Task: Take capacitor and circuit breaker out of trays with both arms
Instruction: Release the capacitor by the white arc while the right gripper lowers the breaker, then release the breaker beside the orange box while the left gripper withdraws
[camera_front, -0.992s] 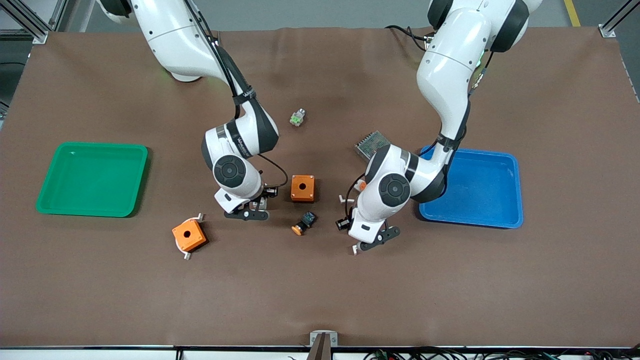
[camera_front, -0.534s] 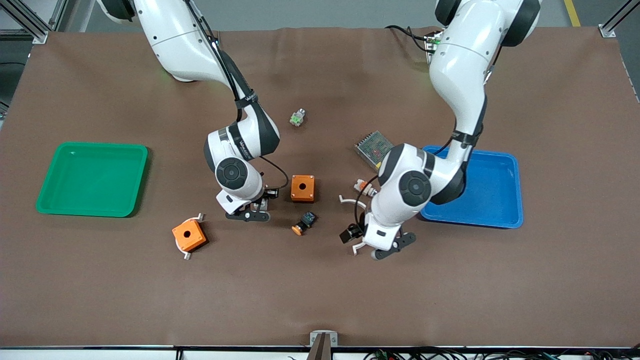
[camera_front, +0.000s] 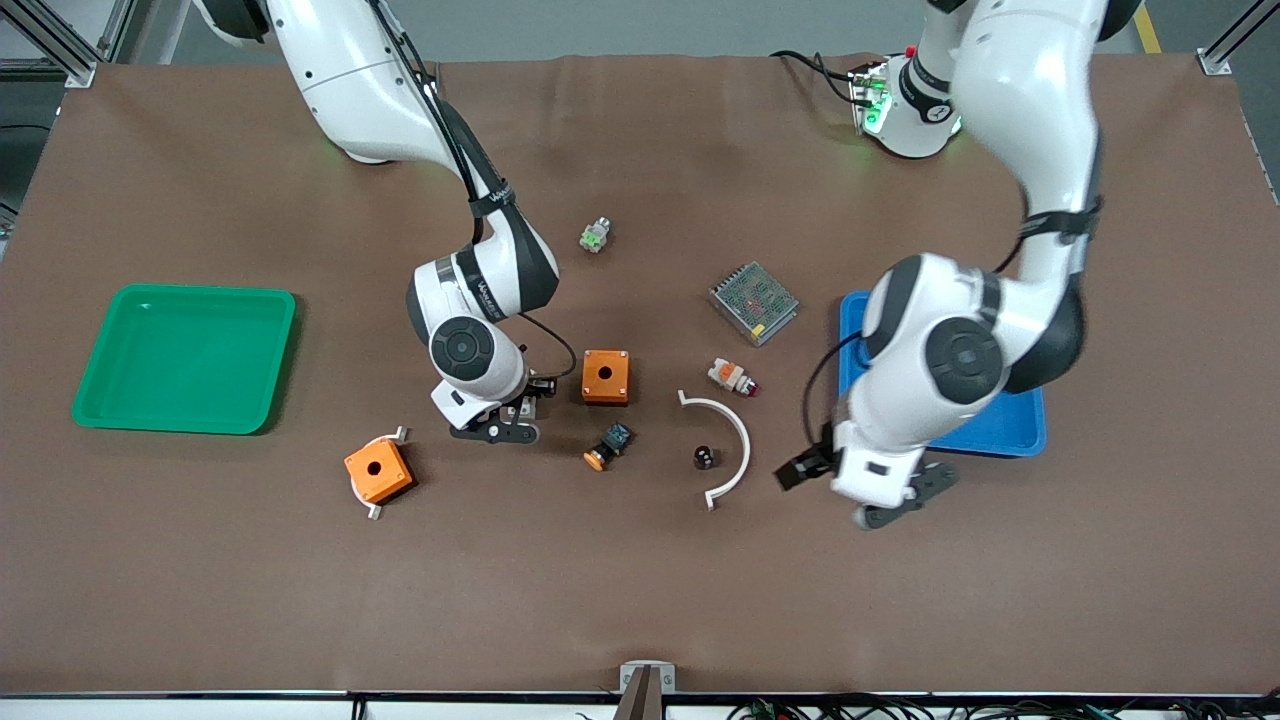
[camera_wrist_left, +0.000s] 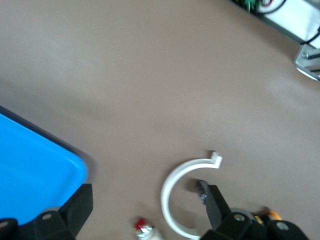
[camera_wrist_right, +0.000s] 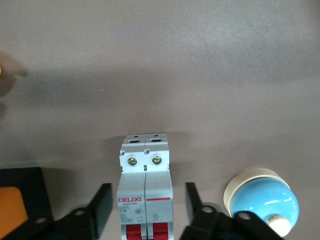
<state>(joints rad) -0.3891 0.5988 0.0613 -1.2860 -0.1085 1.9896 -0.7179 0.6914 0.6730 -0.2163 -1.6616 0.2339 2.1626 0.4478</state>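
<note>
The right gripper (camera_wrist_right: 145, 210) is sitting low near the middle of the table, its fingers spread wide around the breaker (camera_wrist_right: 145, 200), beside an orange box (camera_front: 605, 376). The left gripper (camera_front: 895, 498) is hanging open, holding nothing, by the blue tray (camera_front: 1020, 430). The capacitor (camera_front: 704, 458) is lying inside a white curved clip (camera_front: 735, 450), with bare table toward the front edge.

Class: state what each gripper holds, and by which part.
Nothing is held. The right gripper straddles the breaker on the table, fingers open and clear of its sides. The left gripper is open and empty by the blue tray.
</note>
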